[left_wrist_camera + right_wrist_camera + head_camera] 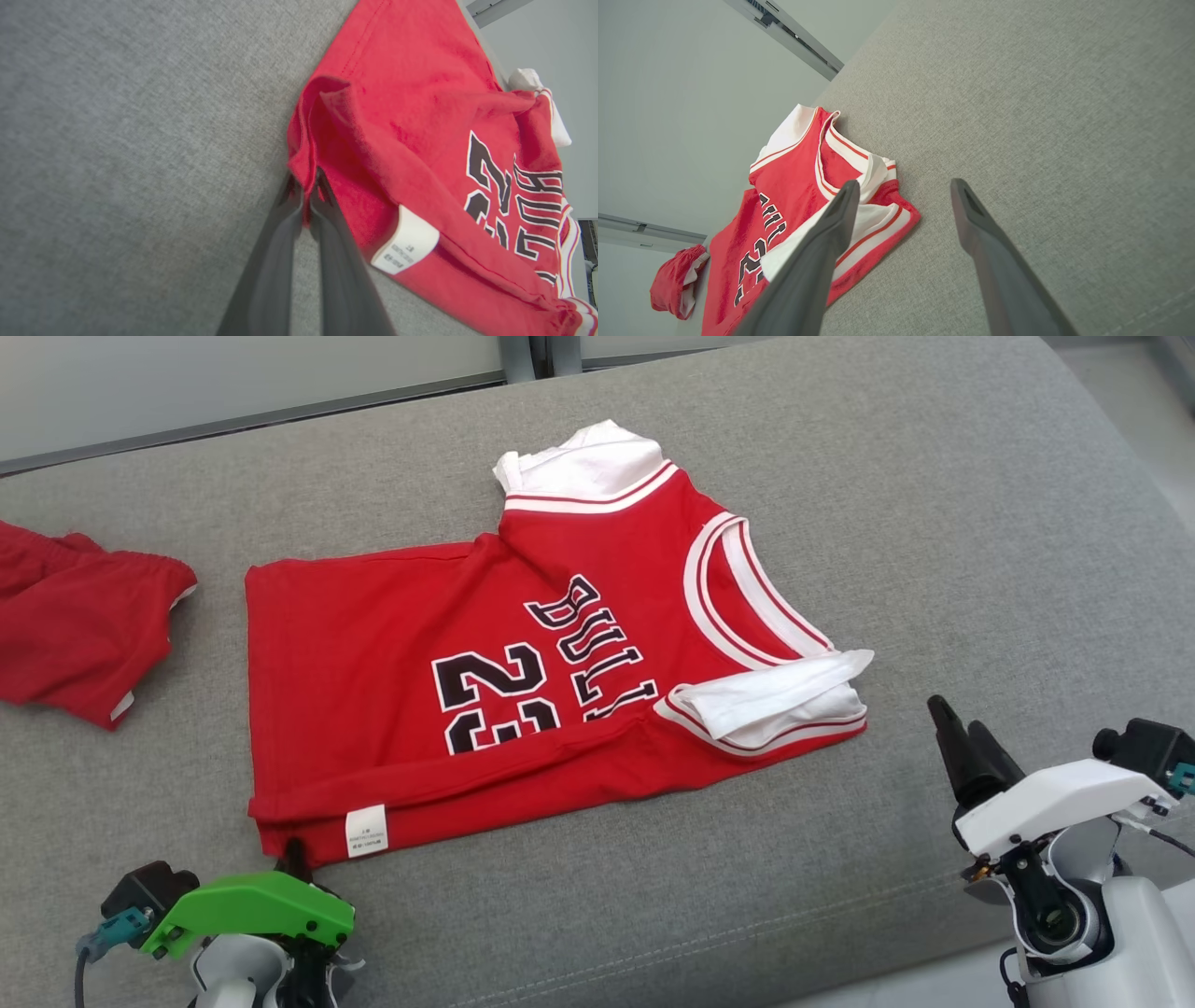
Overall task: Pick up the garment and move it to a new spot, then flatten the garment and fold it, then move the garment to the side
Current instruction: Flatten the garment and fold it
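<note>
A red jersey, the garment [523, 691], lies partly folded on the grey cushion [934, 541], with black lettering, white trim and white sleeves. My left gripper [295, 855] is at its near left corner, beside a white label [366, 831]. In the left wrist view this gripper [304, 186] is shut, pinching the jersey's [420, 140] red hem corner between its two dark fingertips. My right gripper [957, 737] hovers right of the jersey's white sleeve, apart from it. In the right wrist view the right gripper [906, 196] is open over bare cushion, the jersey [794, 186] to its left.
Red shorts [75, 616] lie bunched at the cushion's far left, also in the right wrist view as shorts [677, 284]. The cushion's far edge meets a pale wall [233, 373]. Bare cushion stretches to the right and in front of the jersey.
</note>
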Available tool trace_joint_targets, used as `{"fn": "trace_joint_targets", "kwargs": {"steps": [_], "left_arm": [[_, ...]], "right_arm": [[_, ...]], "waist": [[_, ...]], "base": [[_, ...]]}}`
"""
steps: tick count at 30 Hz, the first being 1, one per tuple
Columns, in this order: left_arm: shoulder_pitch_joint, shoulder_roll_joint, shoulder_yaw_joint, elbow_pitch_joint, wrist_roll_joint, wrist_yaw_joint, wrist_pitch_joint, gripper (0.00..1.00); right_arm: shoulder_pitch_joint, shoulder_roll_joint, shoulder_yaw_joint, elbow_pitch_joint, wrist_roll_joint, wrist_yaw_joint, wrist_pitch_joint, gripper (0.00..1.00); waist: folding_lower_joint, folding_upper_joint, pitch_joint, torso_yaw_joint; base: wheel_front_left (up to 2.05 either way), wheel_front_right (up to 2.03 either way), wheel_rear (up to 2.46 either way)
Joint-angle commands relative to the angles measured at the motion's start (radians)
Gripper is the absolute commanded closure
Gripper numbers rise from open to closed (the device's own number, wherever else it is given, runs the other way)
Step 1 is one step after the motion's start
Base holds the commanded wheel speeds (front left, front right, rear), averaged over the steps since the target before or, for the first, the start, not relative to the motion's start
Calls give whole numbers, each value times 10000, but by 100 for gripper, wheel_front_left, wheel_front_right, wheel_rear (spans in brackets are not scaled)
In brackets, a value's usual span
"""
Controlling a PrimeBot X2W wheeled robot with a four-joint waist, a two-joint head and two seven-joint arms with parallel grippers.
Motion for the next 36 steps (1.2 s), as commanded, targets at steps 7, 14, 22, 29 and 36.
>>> {"fn": "trace_joint_targets", "kwargs": {"steps": [7,14,22,29,36], "left_arm": [[-155,-72,-59,-190,161,-250,-269,100],[-304,-151,-263,-557,239,-237,-177,100],[-521,-211,-377,-739,325,-176,-153,100],[-670,-162,-419,-781,423,-246,-249,100],[-705,-21,-431,-1028,533,-357,-310,100]], "right_arm": [[-179,-15,520,966,30,3,-95,0],[-953,-15,781,2500,-330,3,-342,0],[-1992,9,859,4319,-395,-3,-735,0],[-2535,-36,1187,4844,252,-5,-953,71],[-2724,-362,1278,4244,1083,0,-860,100]], "waist": [[0,0,49,364],[0,0,254,722],[0,0,508,989],[0,0,507,1046],[0,0,308,946]], "base": [[0,0,0],[0,0,0],[0,0,0],[0,0,0],[0,0,0]]}}
